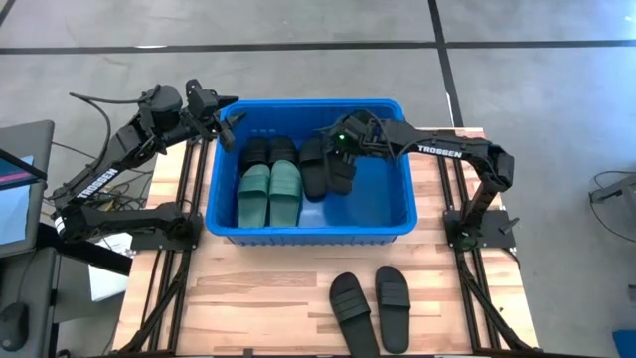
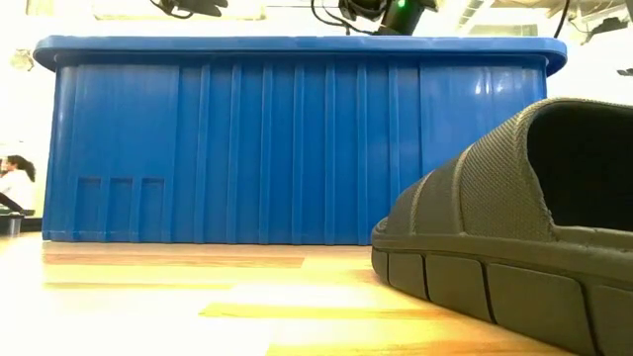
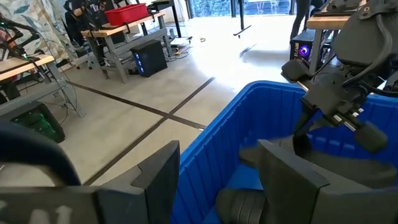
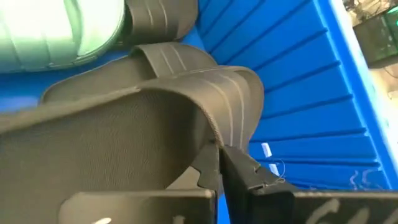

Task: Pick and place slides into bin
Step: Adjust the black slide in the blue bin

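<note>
While my left gripper just hangs by the far left corner of the bin with its fingers apart and nothing in them, all the action is on the other side. Going left to right inside the bin: two green slides lie flat side by side, a couple of black ones sit behind them, then comes another black slide, and right of it the black slide I'm dealing with. My right gripper is pinched tight on the edge of its strap, holding it low over the blue floor, near the green pair.

How I'd do this bit well: set it down in the bare patch on the right half of the bin so it doesn't stack on the others, let go only once the sole is resting, then lift straight up so a fingertip doesn't snag the strap. Two more black slides wait on the table in front of the bin, so leaving room matters.
</note>
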Motion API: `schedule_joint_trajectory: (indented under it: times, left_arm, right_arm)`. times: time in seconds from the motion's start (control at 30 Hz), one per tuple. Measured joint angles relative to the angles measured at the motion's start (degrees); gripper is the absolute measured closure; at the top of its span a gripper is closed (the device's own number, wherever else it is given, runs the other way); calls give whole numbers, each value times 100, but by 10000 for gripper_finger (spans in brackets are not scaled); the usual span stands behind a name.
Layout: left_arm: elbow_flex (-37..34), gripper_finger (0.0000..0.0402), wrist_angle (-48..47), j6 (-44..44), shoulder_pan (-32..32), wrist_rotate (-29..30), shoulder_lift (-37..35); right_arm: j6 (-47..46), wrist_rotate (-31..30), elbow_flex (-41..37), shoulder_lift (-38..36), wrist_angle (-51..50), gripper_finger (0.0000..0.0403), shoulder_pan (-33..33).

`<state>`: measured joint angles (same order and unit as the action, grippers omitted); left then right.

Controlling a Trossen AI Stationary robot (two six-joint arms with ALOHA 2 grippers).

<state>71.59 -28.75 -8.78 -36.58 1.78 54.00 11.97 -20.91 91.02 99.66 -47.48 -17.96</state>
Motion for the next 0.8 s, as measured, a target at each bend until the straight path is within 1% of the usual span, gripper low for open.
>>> schedule_joint_trajectory:
  times: [0.47,0.57,0.8]
  left_arm:
    - [0,203,-7,129,0,2,0]
    - [0,203,-7,136,0,2,0]
    - [0,203,-8,136,1,4,0]
  right_arm:
    - [-107,-36,0,0,113,403,29]
    - [-105,-152,0,1,-104,403,31]
    - [-153,-474,0,0,-1026,403,-56]
